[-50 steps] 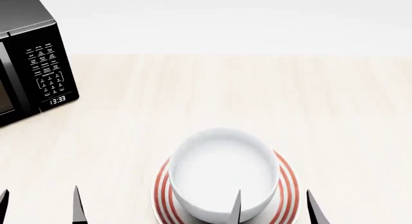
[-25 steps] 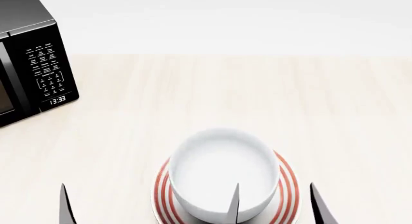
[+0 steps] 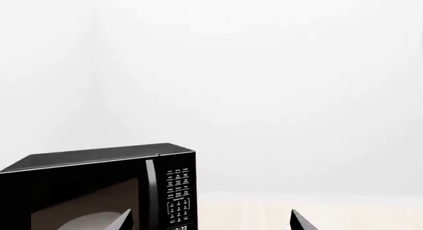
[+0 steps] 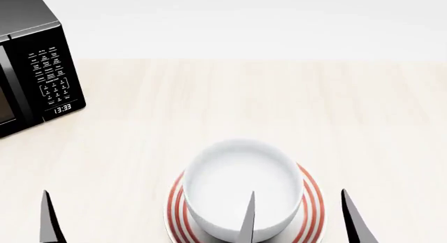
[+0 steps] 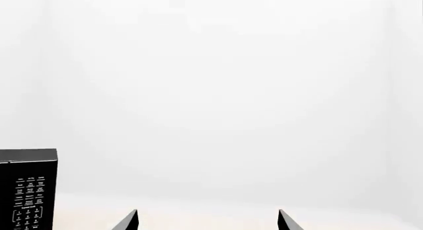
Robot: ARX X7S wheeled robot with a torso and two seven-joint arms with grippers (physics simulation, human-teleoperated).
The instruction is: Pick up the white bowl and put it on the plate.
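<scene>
The white bowl (image 4: 241,180) sits upright on the plate (image 4: 315,201), whose red rings show around it, at the near middle of the table. My right gripper (image 4: 299,219) is open and empty, raised. One fingertip overlaps the bowl's near side in the head view and the other is past the plate's right edge. The right wrist view shows its two tips wide apart (image 5: 207,221). My left gripper (image 3: 211,222) is open and empty. Only one of its fingers (image 4: 47,222) shows in the head view, well left of the plate. Neither wrist view shows the bowl or plate.
A black microwave (image 4: 42,70) stands at the far left of the light wooden table (image 4: 279,96). It fills the lower left of the left wrist view (image 3: 86,190) and shows at the edge of the right wrist view (image 5: 26,190). A white wall lies behind.
Both grippers' fingertips have risen in the head view. The left finger has drifted to the left and its partner has left the frame. The bowl and plate have not moved.
</scene>
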